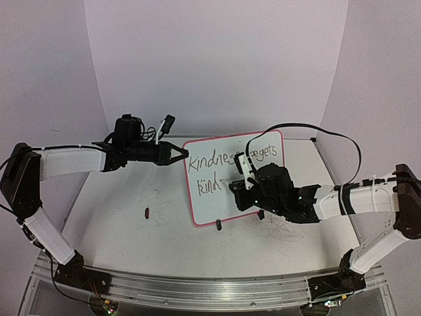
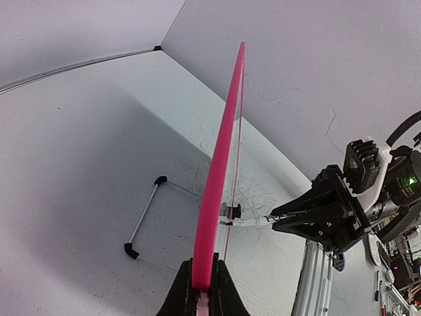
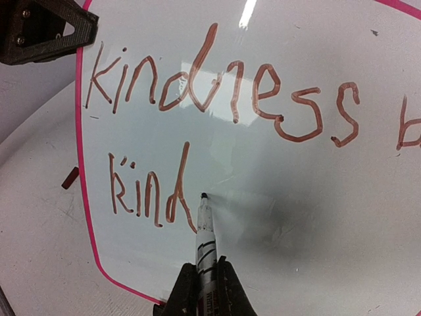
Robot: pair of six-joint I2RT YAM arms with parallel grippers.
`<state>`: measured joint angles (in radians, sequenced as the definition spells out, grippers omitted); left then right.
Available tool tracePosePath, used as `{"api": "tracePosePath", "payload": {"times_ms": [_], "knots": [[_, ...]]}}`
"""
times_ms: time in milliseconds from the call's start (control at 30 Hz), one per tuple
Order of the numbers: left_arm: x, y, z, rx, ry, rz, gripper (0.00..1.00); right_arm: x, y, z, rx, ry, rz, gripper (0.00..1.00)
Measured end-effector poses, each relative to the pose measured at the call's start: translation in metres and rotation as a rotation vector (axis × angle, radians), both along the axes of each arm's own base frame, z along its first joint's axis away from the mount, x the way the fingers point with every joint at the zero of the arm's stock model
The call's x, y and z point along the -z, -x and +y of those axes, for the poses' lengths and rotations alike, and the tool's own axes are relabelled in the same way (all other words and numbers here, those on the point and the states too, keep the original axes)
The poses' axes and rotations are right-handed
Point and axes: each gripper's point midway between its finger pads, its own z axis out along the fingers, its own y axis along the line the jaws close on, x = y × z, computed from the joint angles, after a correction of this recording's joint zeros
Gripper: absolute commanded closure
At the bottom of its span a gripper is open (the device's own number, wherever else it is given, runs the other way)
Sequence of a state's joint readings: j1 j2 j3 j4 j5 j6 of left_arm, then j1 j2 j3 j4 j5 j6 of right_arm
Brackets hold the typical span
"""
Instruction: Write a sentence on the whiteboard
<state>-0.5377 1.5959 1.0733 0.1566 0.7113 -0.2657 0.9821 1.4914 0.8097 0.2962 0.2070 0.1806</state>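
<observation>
Quick read on where this one's at. The whiteboard (image 1: 209, 207) stands propped up on the table (image 1: 118, 224), tilted back a bit. Its long side runs across from the left arm toward the right arm.

The left hand (image 2: 202, 266) is clenched on the pink frame at the board's left edge, so I'd guess it's only there to steady the board. The right hand (image 3: 205, 273) is clamped round a marker (image 3: 205, 240) that points up at the board face. The tip sits right at the surface, just past the "d" of "kind" (image 3: 148, 197) on the second line. I can't swear it's actually touching.

The sentence (image 3: 233, 92) reads "kindness begets" on the top line and only "kind" below, so I'd call it roughly two thirds done.

What matters for the next stroke is that the blank space lies to the robot's right of the tip, along the board's long axis and under "ness". So the right hand has to travel sideways, away from the left hand, while holding the same line height.

There's also a small dark-red bit (image 1: 147, 212) on the table left of the board, maybe the cap.
</observation>
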Motion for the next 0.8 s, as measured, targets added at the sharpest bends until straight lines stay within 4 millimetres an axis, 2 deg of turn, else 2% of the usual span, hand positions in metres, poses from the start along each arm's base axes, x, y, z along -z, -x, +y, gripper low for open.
{"api": "tracePosePath", "payload": {"times_ms": [267, 633, 800], "knots": [[0.000, 0.000, 0.000, 0.000, 0.000, 0.000, 1.00, 0.002, 0.001, 0.000, -0.001, -0.006, 0.012, 1.00], [0.000, 0.000, 0.000, 0.000, 0.000, 0.000, 1.00, 0.025, 0.014, -0.004, -0.021, 0.014, 0.067, 1.00], [0.000, 0.000, 0.000, 0.000, 0.000, 0.000, 1.00, 0.026, 0.015, -0.004, -0.024, 0.017, 0.074, 1.00]]}}
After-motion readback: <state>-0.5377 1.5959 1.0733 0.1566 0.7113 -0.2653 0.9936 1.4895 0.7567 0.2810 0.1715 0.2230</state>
